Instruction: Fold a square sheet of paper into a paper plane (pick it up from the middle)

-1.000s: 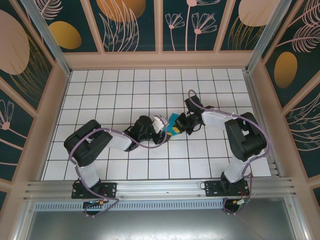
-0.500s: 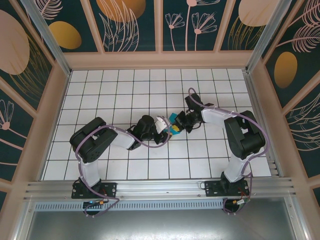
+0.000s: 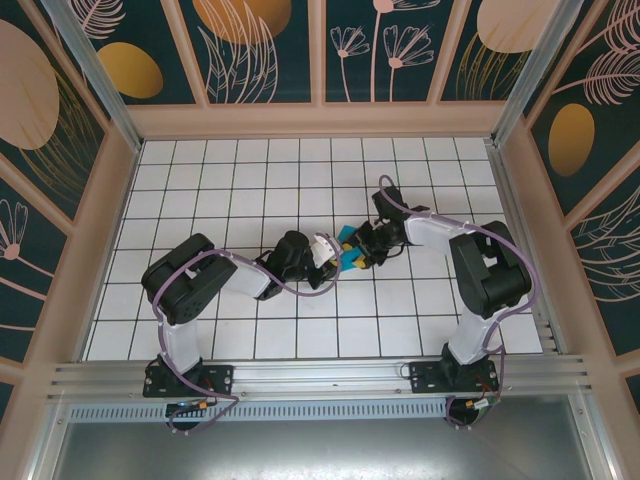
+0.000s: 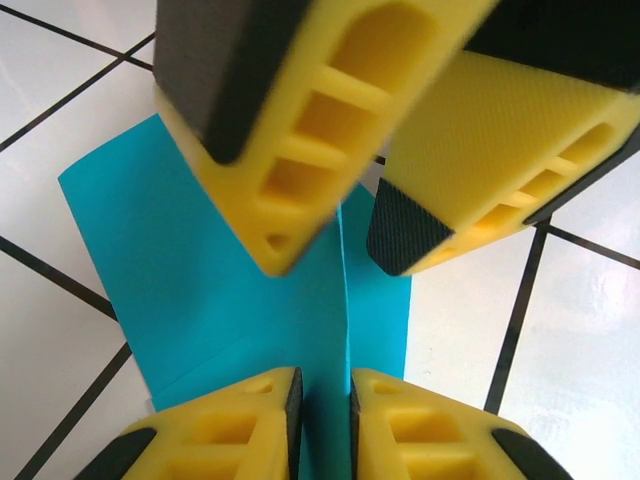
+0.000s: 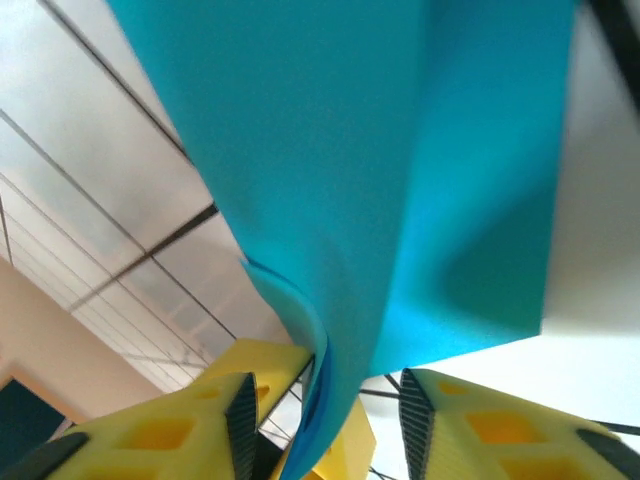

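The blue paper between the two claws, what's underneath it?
White tiled table shows around the folded paper; the tiles directly beneath are covered. The left gripper is closing on a raised crease, and the right gripper's fingers hide its far edge.

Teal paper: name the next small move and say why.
Probably close the right end effector on the teal paper: the sheet hangs between its fingers, which stand apart, while the left end effector is still closing on the crease.
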